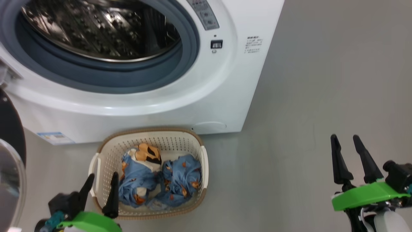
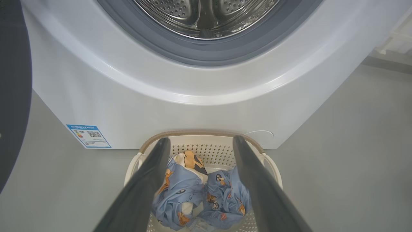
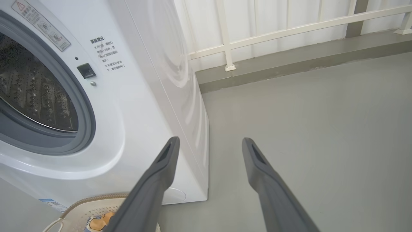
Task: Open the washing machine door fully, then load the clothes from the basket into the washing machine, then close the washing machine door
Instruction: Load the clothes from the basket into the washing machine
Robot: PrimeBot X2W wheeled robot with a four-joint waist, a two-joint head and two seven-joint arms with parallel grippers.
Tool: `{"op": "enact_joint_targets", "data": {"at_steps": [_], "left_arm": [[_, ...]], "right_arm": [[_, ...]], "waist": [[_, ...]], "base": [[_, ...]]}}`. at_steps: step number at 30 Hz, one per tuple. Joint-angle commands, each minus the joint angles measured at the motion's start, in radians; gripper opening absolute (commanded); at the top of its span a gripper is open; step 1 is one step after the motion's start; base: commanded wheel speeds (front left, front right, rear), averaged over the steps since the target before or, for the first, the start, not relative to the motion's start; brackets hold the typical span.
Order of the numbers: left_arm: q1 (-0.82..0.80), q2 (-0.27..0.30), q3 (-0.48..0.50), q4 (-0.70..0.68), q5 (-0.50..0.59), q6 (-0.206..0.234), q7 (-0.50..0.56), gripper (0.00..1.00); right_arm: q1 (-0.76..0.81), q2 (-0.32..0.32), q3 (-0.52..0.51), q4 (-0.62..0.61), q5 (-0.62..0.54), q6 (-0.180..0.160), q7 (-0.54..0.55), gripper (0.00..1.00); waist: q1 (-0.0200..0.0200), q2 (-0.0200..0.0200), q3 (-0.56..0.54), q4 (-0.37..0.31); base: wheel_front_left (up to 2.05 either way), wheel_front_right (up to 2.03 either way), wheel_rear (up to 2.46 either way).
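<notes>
Your left gripper (image 1: 102, 175) hangs over the near left corner of the basket (image 1: 151, 130), with its two dark fingers spread wide and nothing between them. In the left wrist view you look along those fingers onto the clothes (image 2: 190, 190). The light blue bundle with orange and brown figures lies inside the basket and is framed by the two fingers. In the head view, the finger nearer the bundle sits just beside the fabric, but you cannot tell whether it touches.

Your right gripper (image 1: 344, 138) is far off to the right, over bare floor (image 1: 305, 96) and well apart from the basket. Its fingers are also parted and hold nothing.

The basket stands on the smooth grey floor. Its far brown rim is close to the foot of the washing machine (image 1: 128, 119), below the round opening. The washing machine door (image 1: 11, 135) is swung out to the left, and its black rim and clear glass show at the left edge of the head view. A small blue label (image 2: 88, 136) sits low on the left of the machine's white front.

Above the basket, the grey-blue gasket (image 1: 106, 75) rings the steel perforated drum (image 1: 96, 29).

In the right wrist view, a low grey curb (image 3: 289, 67) runs along the floor past the machine's side. A white railing (image 3: 289, 30) stands on it, against pale panels.
</notes>
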Motion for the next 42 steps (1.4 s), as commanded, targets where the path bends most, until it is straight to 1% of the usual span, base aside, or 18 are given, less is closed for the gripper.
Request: {"op": "enact_joint_targets", "data": {"at_steps": [1,2,7,14,20,28,42], "left_arm": [[-0.064,0.012,0.02,0.023,0.013,-0.002,-0.006,1.0],[-0.064,0.012,0.02,0.023,0.013,-0.002,-0.006,1.0],[-0.152,0.019,-0.01,0.128,-0.003,-0.002,-0.006,1.0],[-0.275,0.045,-0.06,0.282,-0.026,-0.002,-0.006,1.0],[-0.366,0.067,-0.101,0.384,-0.052,-0.002,-0.006,1.0],[-0.482,0.098,-0.168,0.491,-0.077,-0.002,-0.006,1.0],[-0.63,0.159,-0.261,0.65,-0.121,-0.002,-0.006,1.0]], "right_arm": [[-0.039,0.001,0.025,-0.029,-0.012,0.002,-0.012,1.0],[-0.039,0.001,0.025,-0.029,-0.012,0.002,-0.012,1.0],[-0.085,0.012,0.035,-0.035,-0.017,0.002,-0.012,1.0],[-0.141,0.024,0.058,-0.043,-0.024,0.002,-0.012,1.0],[-0.185,0.034,0.08,-0.052,-0.029,0.002,-0.012,1.0],[-0.233,0.045,0.096,-0.064,-0.034,0.002,-0.012,1.0],[-0.276,0.06,0.121,-0.086,-0.034,0.002,-0.012,1.0]], "waist": [[0.0,-0.0001,0.067,-0.002],[0.0,-0.0001,0.067,-0.002],[0.0,-0.0001,0.137,-0.016],[0.0,-0.0001,0.222,-0.039],[0.0,-0.0001,0.292,-0.057],[0.0,-0.0001,0.389,-0.068],[0.0,-0.0001,0.509,-0.106]], "base": [[0.0,0.0,0.0],[0.0,0.0,0.0],[0.0,0.0,0.0],[0.0,0.0,0.0],[0.0,0.0,0.0],[0.0,0.0,0.0],[0.0,0.0,0.0]]}}
